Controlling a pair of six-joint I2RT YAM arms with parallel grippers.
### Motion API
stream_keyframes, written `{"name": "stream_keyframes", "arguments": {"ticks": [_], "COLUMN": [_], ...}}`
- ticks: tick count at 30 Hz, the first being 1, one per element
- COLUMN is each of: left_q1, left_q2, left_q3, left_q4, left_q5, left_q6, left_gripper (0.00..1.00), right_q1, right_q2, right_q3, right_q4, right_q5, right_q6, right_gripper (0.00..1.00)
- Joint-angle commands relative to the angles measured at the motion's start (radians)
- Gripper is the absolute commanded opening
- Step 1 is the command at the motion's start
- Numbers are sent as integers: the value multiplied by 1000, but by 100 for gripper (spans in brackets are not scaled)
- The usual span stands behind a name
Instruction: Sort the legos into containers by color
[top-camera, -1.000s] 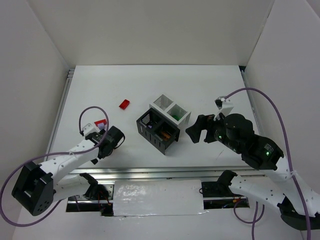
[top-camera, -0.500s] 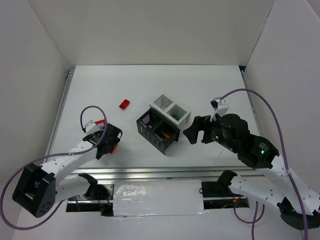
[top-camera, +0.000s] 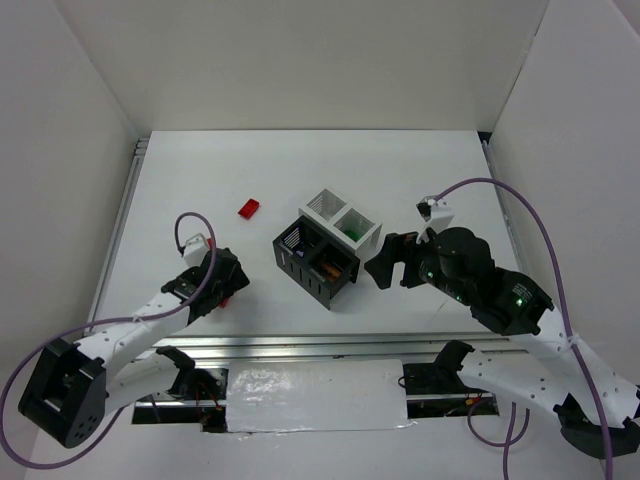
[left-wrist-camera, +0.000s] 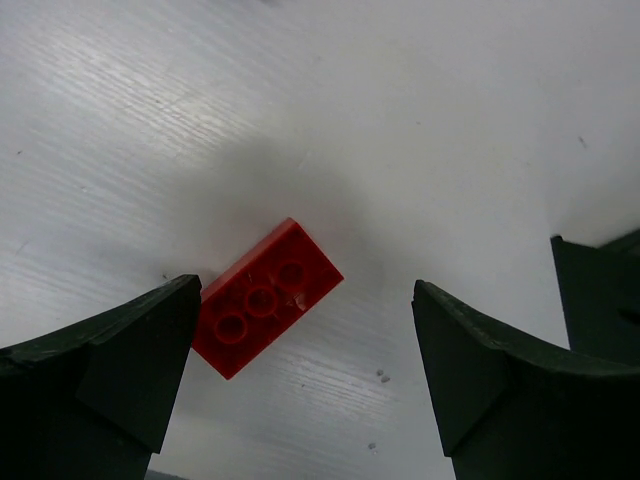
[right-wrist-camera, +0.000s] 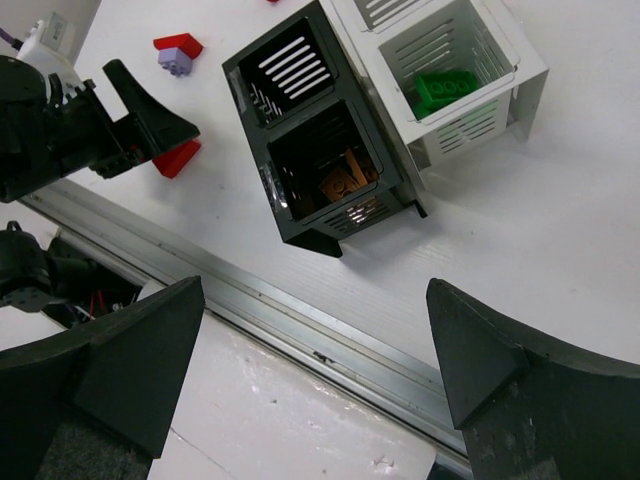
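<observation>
Brought the left claw (top-camera: 224, 283) farther right and lower than a second before, down around a red brick (left-wrist-camera: 266, 298). Eased the right claw (top-camera: 384, 262) slightly leftward toward the bins (top-camera: 295, 262). Held both claws spread wide apart, with nothing gripped in either.

Found the red brick lying flat between the left fingers, close against one of them and well short of the other, not yet pinched. Judged the step in hand to be the pick of that brick.

Called next, most likely, for a small sideways shift to centre the brick, then a squeeze, a lift and a carry to the cluster of bins. Could not tell which bin was meant for red. Saw only slatted walls in one black bin (right-wrist-camera: 290, 65), and too little of the farthest white one to judge.

Counted some sorting already done: a green brick (right-wrist-camera: 447, 88) in a white bin (right-wrist-camera: 470, 125) and an orange-brown brick (right-wrist-camera: 345, 178) in the other black bin (right-wrist-camera: 355, 215).

Left loose: a second red brick (top-camera: 249, 208) farther out, well apart from the bins, plus a small red piece (right-wrist-camera: 178, 44) and a light purple piece (right-wrist-camera: 172, 62) touching or nearly so, just beyond the left claw.

Worked on a white table (top-camera: 430, 170) with a faint grain and a metal rail (right-wrist-camera: 300, 325) along its near edge. Enclosed behind and on both sides by plain white walls (top-camera: 300, 60).
</observation>
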Motion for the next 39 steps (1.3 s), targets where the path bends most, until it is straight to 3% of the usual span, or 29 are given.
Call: {"name": "stream_keyframes", "arguments": {"ticks": [1, 6, 13, 19, 21, 24, 27, 32, 33, 39], "left_q1": [5, 5, 5, 5, 5, 5, 5, 3, 5, 3], "left_q2": [-49, -27, 134, 214, 227, 237, 239, 219, 207, 126], "left_q3": [-29, -25, 49, 67, 72, 75, 86, 89, 87, 81], "left_q4": [139, 133, 59, 102, 107, 98, 78, 76, 79, 150], "left_q5": [94, 139, 114, 170, 177, 173, 153, 136, 140, 171], "left_q6": [147, 172, 133, 150, 150, 143, 133, 124, 123, 161], "left_gripper": [100, 100, 99, 94, 89, 72, 41, 4, 0, 0], "right_q1": [-4, -4, -4, -5, -5, -4, -5, -4, -5, -5], "right_q2": [-10, -17, -29, -30, -30, -29, -30, -18, -14, -33], "right_q3": [-12, -29, -33, -35, -36, -38, -39, -30, -27, -52], "right_q4": [47, 60, 60, 54, 57, 59, 60, 60, 62, 119], "right_q5": [-2, -17, -22, -20, -18, -22, -20, -12, -2, 37], "right_q6": [-18, -24, -28, -30, -30, -31, -34, -31, -28, 5], "right_gripper": [100, 100, 100, 100, 100, 100, 100, 100, 100, 100]}}
